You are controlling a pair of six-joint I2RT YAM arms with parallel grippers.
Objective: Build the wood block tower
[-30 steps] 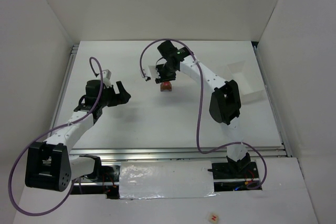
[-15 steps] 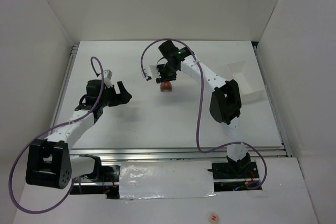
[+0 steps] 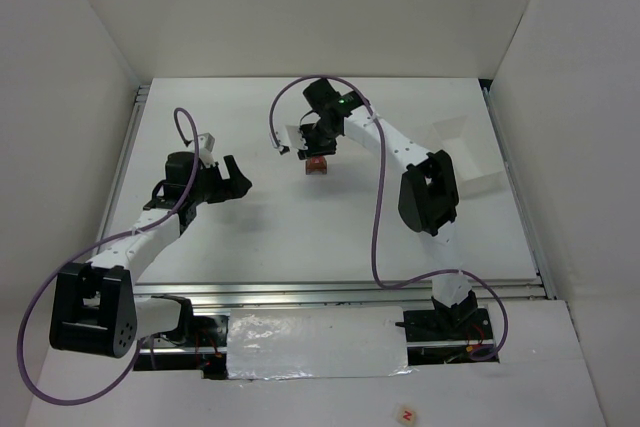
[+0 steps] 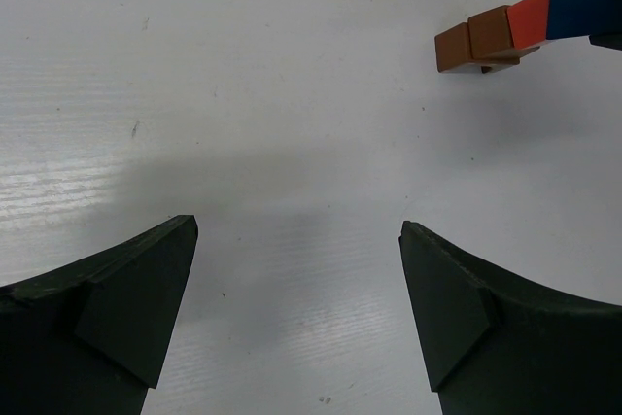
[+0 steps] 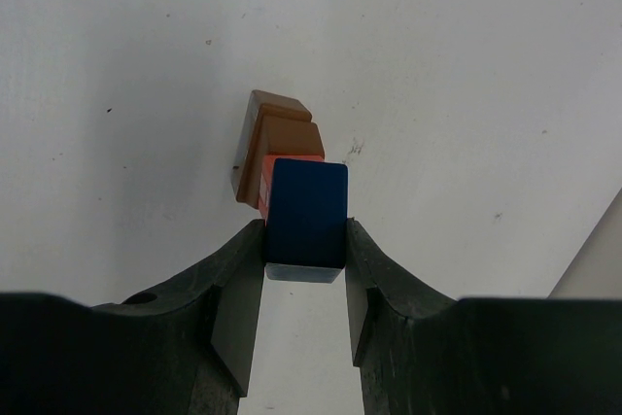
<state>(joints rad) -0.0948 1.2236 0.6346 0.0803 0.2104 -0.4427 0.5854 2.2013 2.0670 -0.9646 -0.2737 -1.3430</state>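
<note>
The wood block tower (image 3: 317, 165) stands at the back middle of the table. In the left wrist view it shows as brown blocks (image 4: 476, 44), a red cube (image 4: 531, 18) and a blue wedge (image 4: 581, 7) stacked in line. My right gripper (image 3: 318, 150) is above the tower, shut on the blue wedge (image 5: 306, 209), which sits over the red cube (image 5: 265, 180) and the brown blocks (image 5: 280, 131). My left gripper (image 3: 238, 180) is open and empty, left of the tower and well apart from it, with only bare table between its fingertips (image 4: 175, 250).
A white tray (image 3: 468, 152) lies at the right of the table, behind the right arm's elbow; the back wall's edge shows in the right wrist view (image 5: 595, 255). White walls close the table on three sides. The small white piece (image 3: 289, 137) just left of the tower is the right gripper's camera mount.
The left arm has shifted very slightly. The right gripper stays shut on the blue wedge at the tower.
</note>
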